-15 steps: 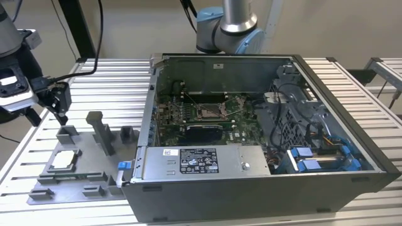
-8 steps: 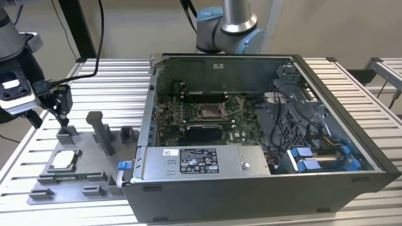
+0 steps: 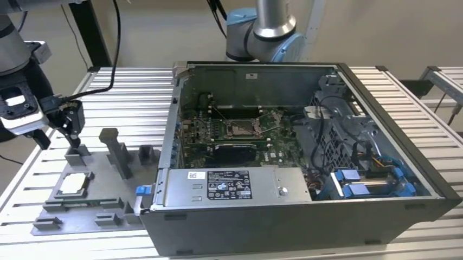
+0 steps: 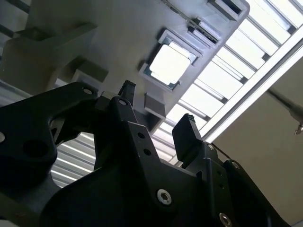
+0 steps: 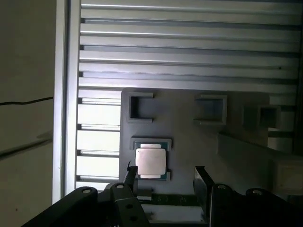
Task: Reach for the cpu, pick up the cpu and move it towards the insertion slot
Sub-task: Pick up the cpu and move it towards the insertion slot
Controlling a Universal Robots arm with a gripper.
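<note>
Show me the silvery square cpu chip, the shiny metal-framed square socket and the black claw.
Silvery square cpu chip (image 5: pixel 150 162): first wrist view, centre of metal top.
Shiny metal-framed square socket (image 3: pixel 241 128): exterior view, its dark centre.
Black claw (image 5: pixel 164 171): first wrist view, midway between fingertips.

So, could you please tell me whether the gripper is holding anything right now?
Nothing is held: the gripper is open and empty, and the chip lies in its grey holder, apart from it.

Parts cut off, washed out or too small to tell.
In the first wrist view the gripper (image 5: pixel 164 173) body runs off the edge; in the second wrist view glare blanks the cpu (image 4: pixel 169 65) top (markings cannot be told). In the exterior view the arm (image 3: pixel 16 51) is cut by the edge, and the insertion slot (image 3: pixel 241 128) centre is too small to tell.
</note>
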